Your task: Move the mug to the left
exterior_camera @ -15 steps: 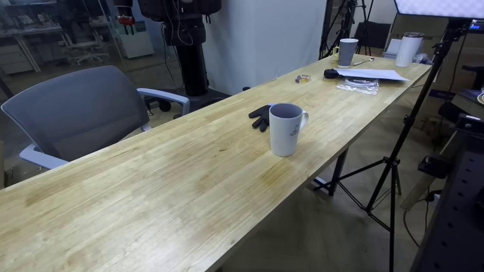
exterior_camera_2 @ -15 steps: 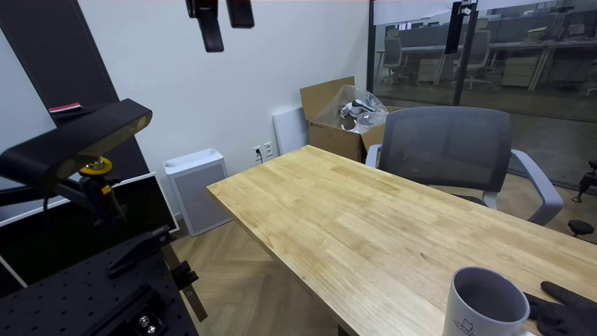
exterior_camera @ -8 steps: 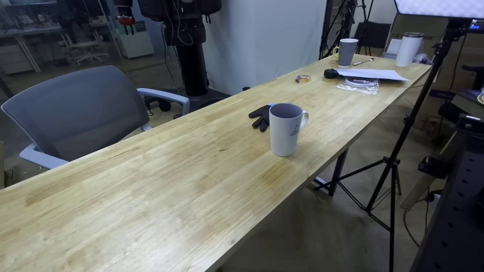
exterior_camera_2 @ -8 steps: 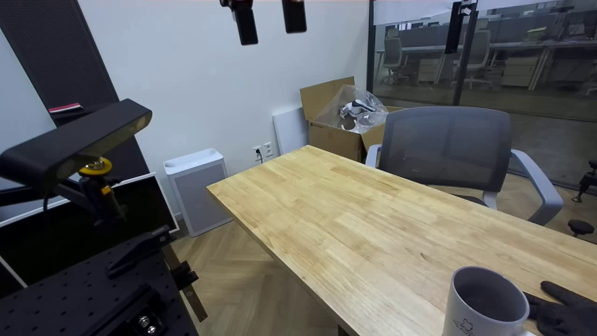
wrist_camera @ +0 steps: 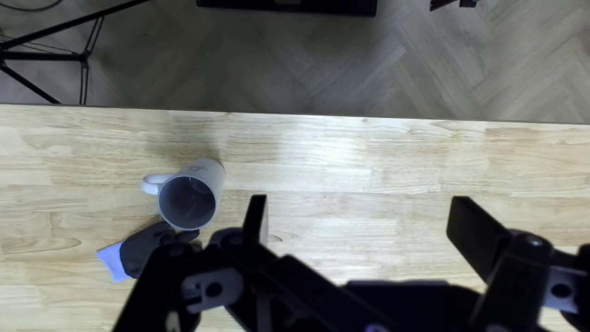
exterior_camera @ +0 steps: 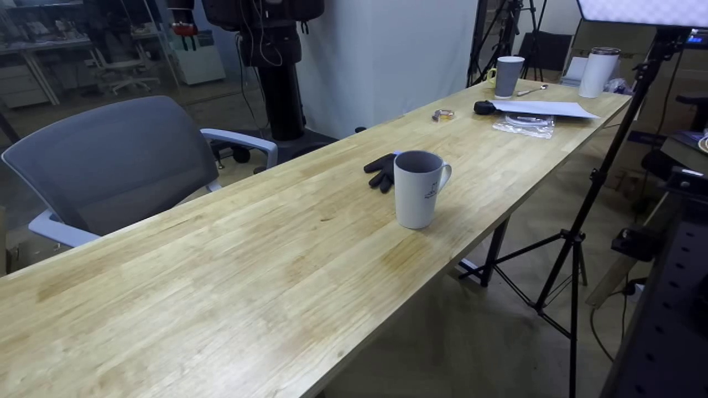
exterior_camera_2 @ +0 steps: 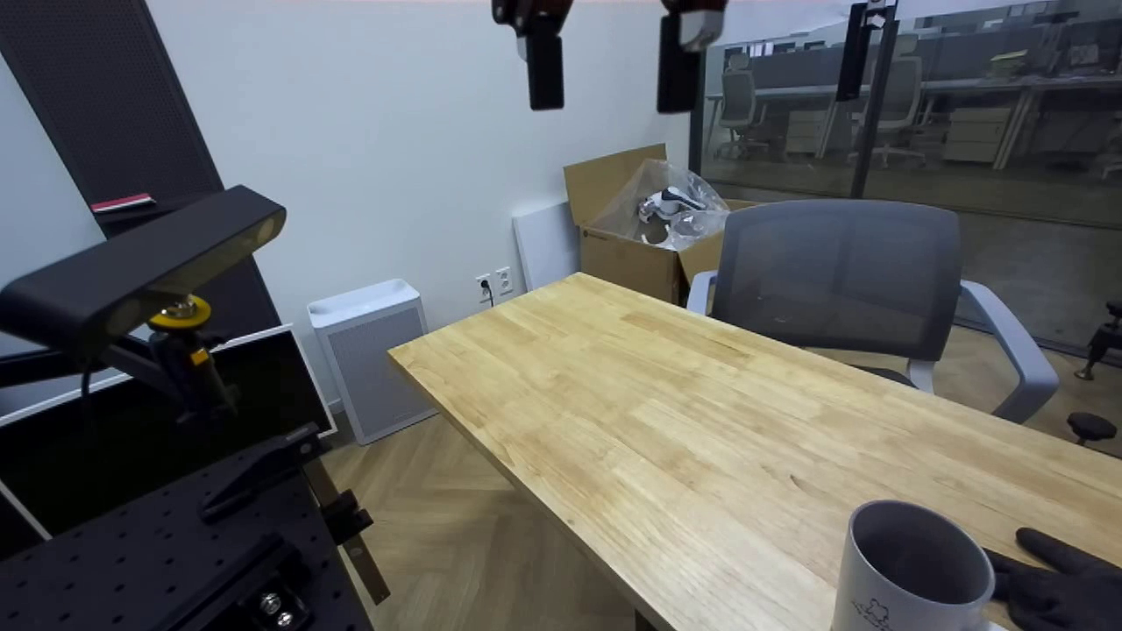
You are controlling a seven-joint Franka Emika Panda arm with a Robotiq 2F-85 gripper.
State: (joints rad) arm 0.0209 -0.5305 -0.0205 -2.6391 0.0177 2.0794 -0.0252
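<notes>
gripper (exterior_camera_2: 613, 88) moved | mug (exterior_camera: 415, 196) upright, axis vertical | wrist view: handle (wrist_camera: 151, 185) left

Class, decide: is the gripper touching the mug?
Apart. In an exterior view, the gripper hangs high and off to one side of the mug, a wide gap showing between.

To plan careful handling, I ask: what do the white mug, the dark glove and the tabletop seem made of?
White mug: perhaps glazed ceramic, by its smooth, faintly shiny wall; plastic is possible. Dark glove: likely fabric, matte and limp-looking; any coating unclear. Tabletop: apparently wood, satin, by its grain, joined strips and soft glare.
</notes>
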